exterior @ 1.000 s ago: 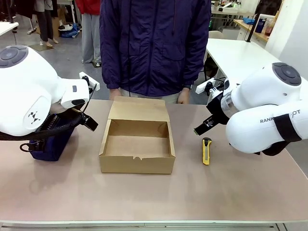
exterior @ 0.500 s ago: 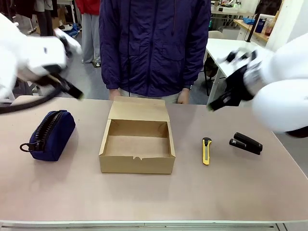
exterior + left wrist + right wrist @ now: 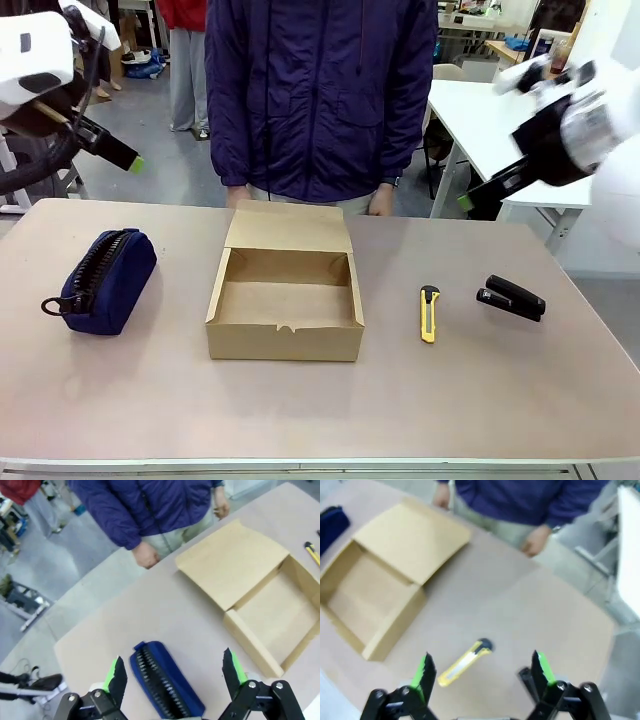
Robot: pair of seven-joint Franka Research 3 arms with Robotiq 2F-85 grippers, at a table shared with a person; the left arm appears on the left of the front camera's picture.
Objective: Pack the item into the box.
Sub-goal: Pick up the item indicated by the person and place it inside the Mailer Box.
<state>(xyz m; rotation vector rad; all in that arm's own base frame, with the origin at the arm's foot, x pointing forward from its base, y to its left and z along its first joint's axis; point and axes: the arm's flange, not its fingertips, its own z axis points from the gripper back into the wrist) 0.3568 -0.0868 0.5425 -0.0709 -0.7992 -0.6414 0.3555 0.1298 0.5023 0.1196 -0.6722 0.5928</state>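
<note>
On the smooth beige table the shallow brown cardboard box sits open, with a small notch in its front wall and its lid flap folded back toward the person in a dark quilted jacket. Right of it lies a slim yellow-and-black utility knife, then the glossy black oblong stapler, well apart from the box. A soft navy zippered pouch rests left. The left wrist view shows the pouch's zipper teeth below the left gripper, spread wide and empty. The right wrist view frames the knife between the fingers of the right gripper, likewise spread and empty.
</note>
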